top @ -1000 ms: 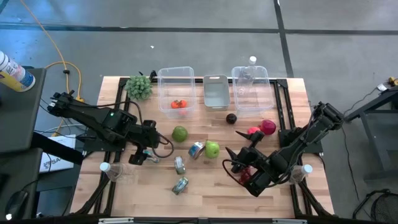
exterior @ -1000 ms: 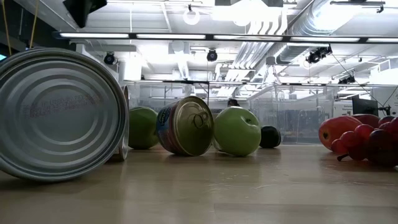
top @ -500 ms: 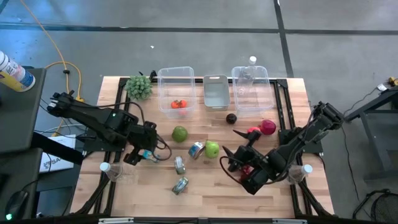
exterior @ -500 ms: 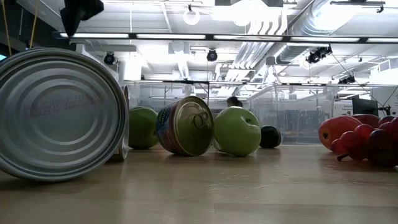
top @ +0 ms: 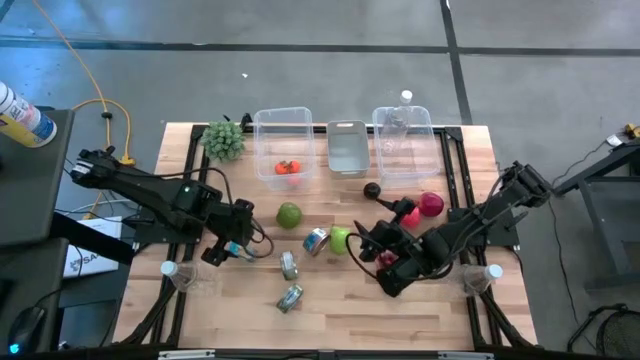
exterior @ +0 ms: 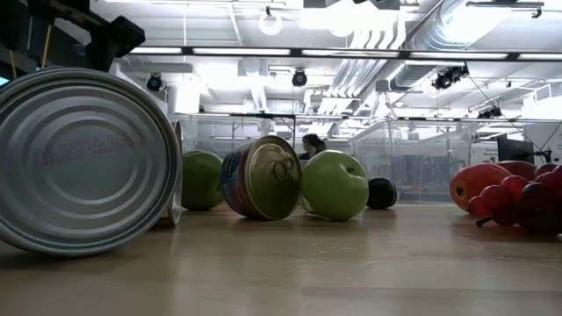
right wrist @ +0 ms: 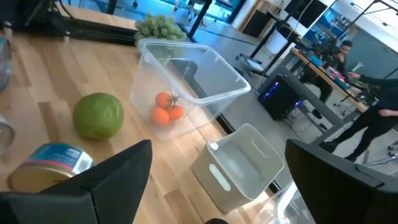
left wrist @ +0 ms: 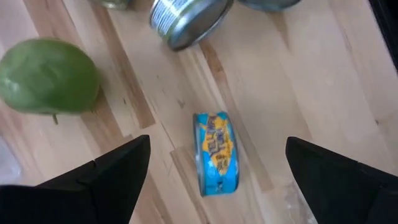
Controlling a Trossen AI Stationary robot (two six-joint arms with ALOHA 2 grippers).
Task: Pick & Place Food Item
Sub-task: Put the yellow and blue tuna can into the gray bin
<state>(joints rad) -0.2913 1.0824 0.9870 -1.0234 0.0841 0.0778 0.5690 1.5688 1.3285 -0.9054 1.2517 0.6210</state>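
My left gripper hangs open over a small blue-labelled can that lies on its side on the wood; its fingers stand well apart from it. My right gripper is open beside a green apple and faces the far edge. A second green apple and a tipped can lie between the arms. A clear bin holds tomatoes. Red grapes rest on the table by the right arm.
Along the far edge stand a green plant, a grey tray and a second clear bin. A dark round fruit, a red apple and two more cans lie about. People show beyond the table.
My right gripper has moved toward the table's left and far edges, away from the red grapes and up beside the green apple, staying open. The objects on the table have kept their places.
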